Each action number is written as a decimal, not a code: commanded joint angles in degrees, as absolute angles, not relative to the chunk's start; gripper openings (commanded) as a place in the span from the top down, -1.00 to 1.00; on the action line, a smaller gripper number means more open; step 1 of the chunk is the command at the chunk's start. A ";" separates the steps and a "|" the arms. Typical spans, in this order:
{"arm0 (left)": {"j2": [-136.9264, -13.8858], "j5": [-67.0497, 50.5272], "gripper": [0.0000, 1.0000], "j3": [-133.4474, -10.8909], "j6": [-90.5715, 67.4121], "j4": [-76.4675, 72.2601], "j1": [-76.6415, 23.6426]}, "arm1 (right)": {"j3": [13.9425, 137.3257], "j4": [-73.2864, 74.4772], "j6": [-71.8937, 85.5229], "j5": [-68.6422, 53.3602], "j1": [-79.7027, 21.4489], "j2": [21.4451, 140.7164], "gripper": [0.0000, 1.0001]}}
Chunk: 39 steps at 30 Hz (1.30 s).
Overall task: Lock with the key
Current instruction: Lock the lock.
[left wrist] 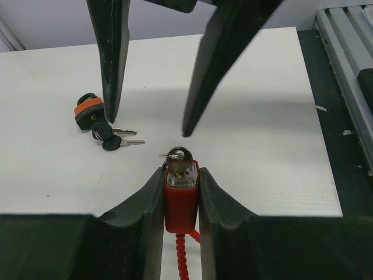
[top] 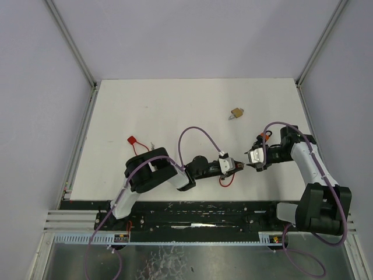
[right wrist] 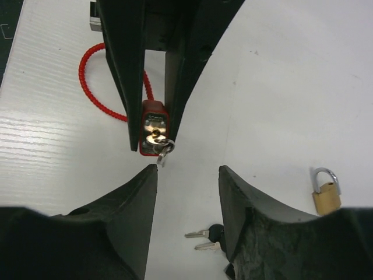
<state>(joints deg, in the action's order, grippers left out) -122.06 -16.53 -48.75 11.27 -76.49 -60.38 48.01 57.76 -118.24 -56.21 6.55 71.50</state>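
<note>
Right now the left tool (left wrist: 181, 175) is clenched on the red padlock (left wrist: 181, 204), holding it over the bench (top: 175, 105) close to the near edge, well right of the middle. The key (left wrist: 179, 156) already sits in the cylinder, its bow poking out toward the right tool (right wrist: 187, 170), which hangs released just short of it, jaws spread and touching nothing. So I'd say the turning step is at hand. Next, to my eye, the right tool must ease forward, pinch the small bow squarely, then twist while the left holds firm. The red cable (right wrist: 80, 76) trails behind; I can't tell whether its end is seated.
</note>
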 commanded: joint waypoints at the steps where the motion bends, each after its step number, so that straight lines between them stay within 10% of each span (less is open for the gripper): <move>1: -121.33 -17.79 1.00 -48.88 14.02 -73.48 -60.58 | 46.04 57.83 -124.20 -55.21 6.86 71.87 -0.14; 21: -121.46 -19.85 1.00 -48.95 14.16 -73.74 -60.66 | 39.21 42.25 -120.64 -59.44 4.92 76.35 -0.11; 39: -121.20 -17.85 1.00 -48.64 13.82 -73.87 -60.58 | 41.14 49.11 -125.85 -61.25 5.13 72.05 0.92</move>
